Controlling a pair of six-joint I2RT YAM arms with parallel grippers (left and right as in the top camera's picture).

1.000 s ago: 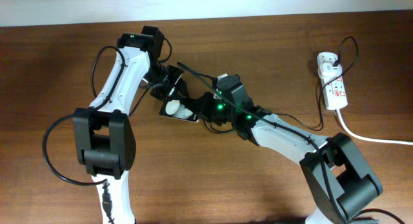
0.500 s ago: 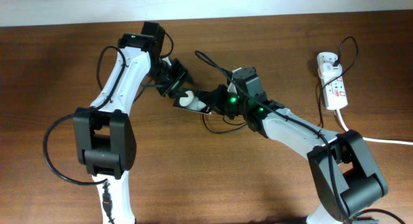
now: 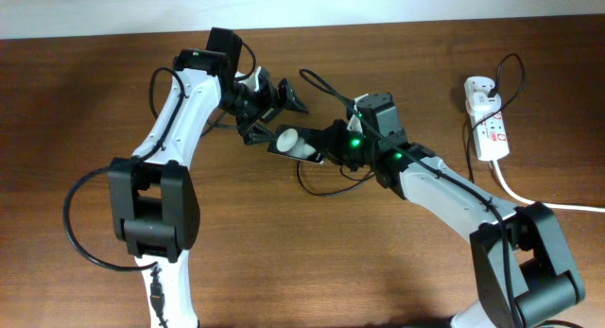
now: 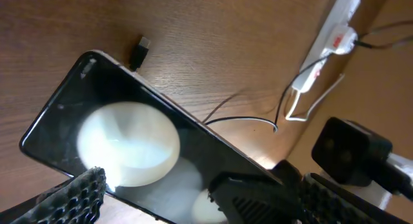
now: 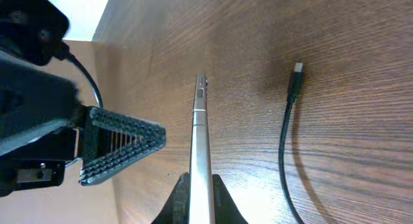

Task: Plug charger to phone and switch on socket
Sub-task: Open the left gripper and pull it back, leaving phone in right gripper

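My right gripper (image 5: 199,197) is shut on the phone (image 5: 200,130), a slim black slab seen edge-on and held off the table. From overhead the phone (image 3: 298,146) juts left out of the right gripper (image 3: 326,146). My left gripper (image 3: 275,113) stands open just up-left of it. In the left wrist view the phone's glossy screen (image 4: 129,146) with white round spots spans the gap of the open left gripper (image 4: 210,193). The charger's connector tip (image 5: 296,72) lies loose on the wood beside the phone, its thin black cable (image 3: 317,184) looping below. The white socket (image 3: 490,128) lies at the far right.
A thick white cord (image 3: 544,201) runs from the socket off the right edge. A white plug (image 3: 477,90) sits in the socket's top end. Both arms crowd the table's upper middle. A pale wall edge runs along the back.
The left gripper has opened and let go of the phone, drawing back up-right. The right gripper, still shut on the phone, has carried it to the right.
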